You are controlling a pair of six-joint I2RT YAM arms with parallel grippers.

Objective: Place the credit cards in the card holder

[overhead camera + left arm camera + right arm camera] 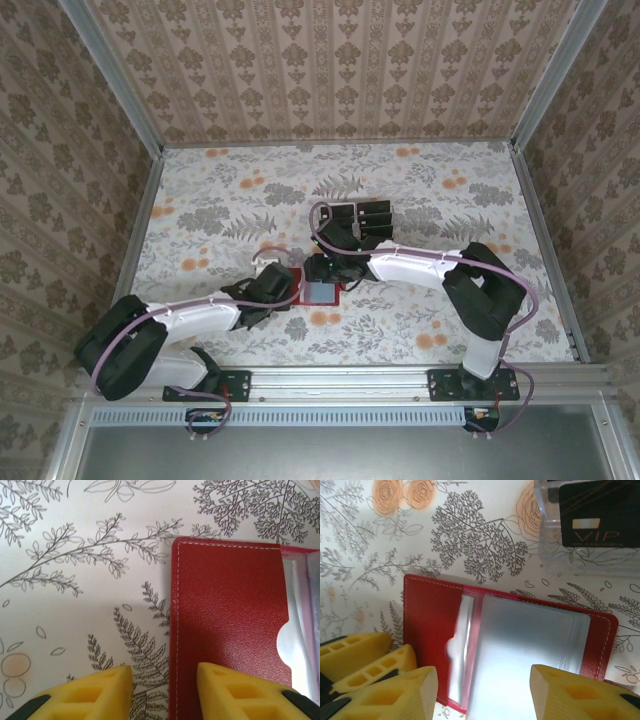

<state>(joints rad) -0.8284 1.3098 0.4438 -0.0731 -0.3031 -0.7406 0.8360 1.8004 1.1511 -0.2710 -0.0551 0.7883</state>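
Steadiness first: keep the card holder (320, 291) flat and open at its place, in the middle of the table (450, 330) toward the near edge, clear pockets facing up. Note the left gripper (165, 690) partly open at the left edge of the holder, one finger on the red cover and the other over the table; cannot tell if pinching the cover or only pressing on it. Hold that contact without sliding, to prevent any shift of the pockets. Note the right gripper (482, 695) about half open and empty, hovering just above the clear pockets. Fetch with it one of the black credit cards (597, 515) held in the clear plastic rack (547, 535) just beyond the holder, toward the far edge. Take one card only, by an end. Bring it low and nearly flat, aim a corner at the curved cut-out of a pocket, then push slowly. Stop at any lifting or wrinkling of the red cover
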